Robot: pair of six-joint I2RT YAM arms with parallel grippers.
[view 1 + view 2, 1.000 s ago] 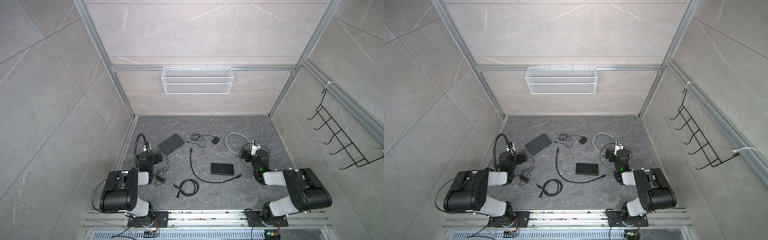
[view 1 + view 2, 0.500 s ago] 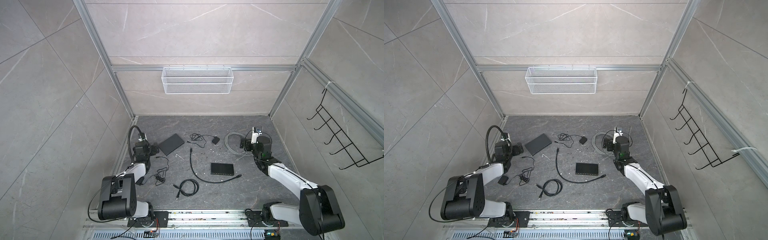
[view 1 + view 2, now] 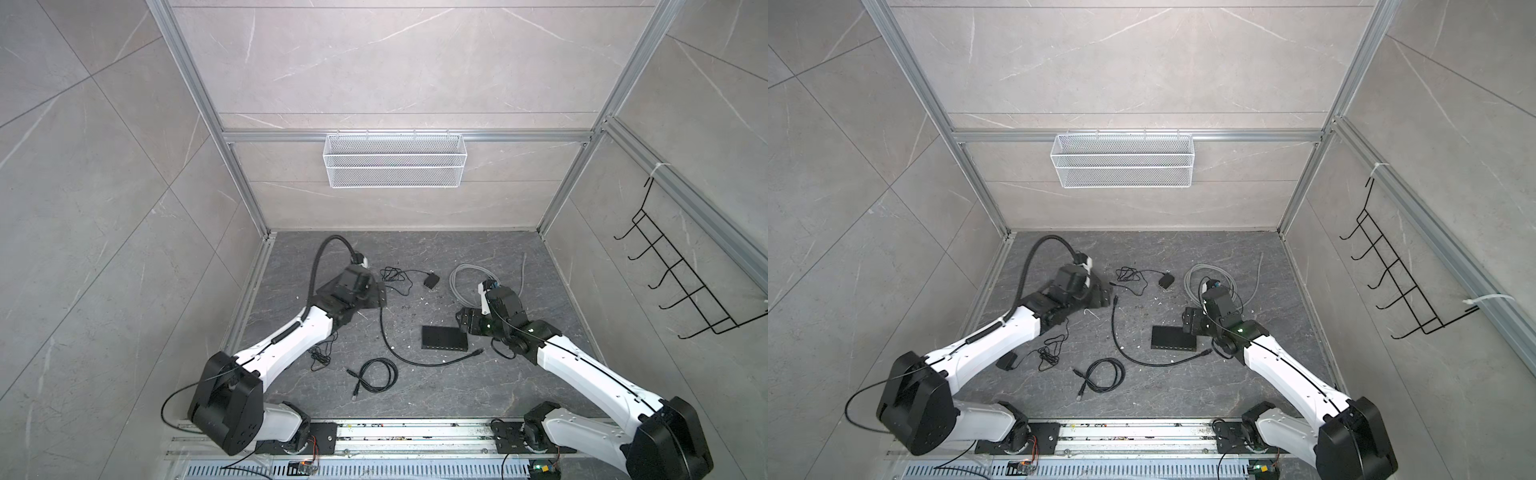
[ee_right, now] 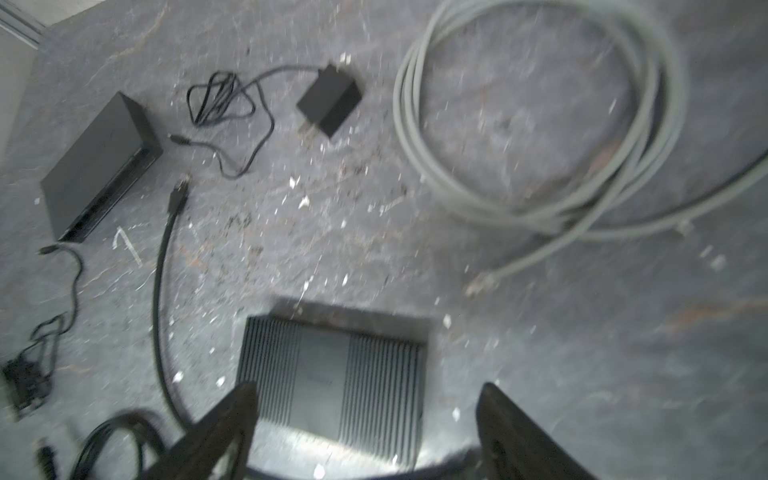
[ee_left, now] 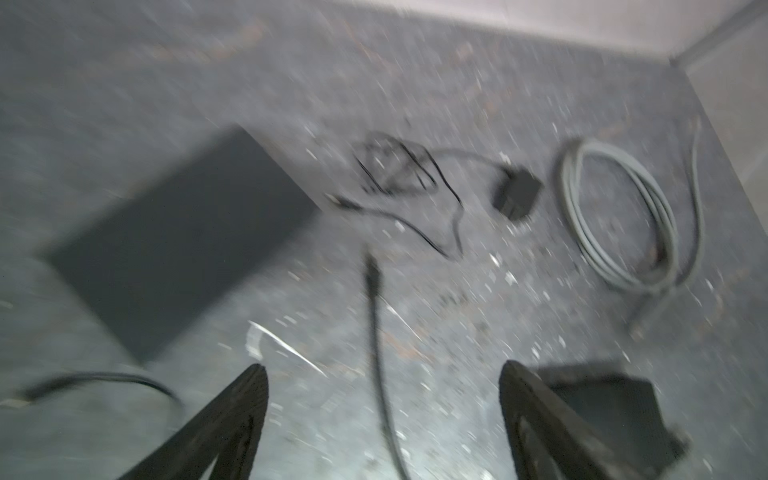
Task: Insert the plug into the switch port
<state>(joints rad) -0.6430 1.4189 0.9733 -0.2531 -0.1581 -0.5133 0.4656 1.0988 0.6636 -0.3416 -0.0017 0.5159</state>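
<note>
The left wrist view is blurred. There the left gripper (image 5: 382, 368) stands wide and empty. A thin black cable (image 5: 376, 332) lies on the speckled grey floor (image 5: 457, 104) between its jaws, its plug (image 5: 371, 266) just ahead. The right gripper (image 4: 368, 386), also wide and empty, hangs over the switch (image 4: 332, 374), a flat black box with ribbed top; its ports are hidden there. The plug lies apart from the switch.

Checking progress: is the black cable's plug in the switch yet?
Out. The plug lies on the floor beside the switch, outside every port.
</note>
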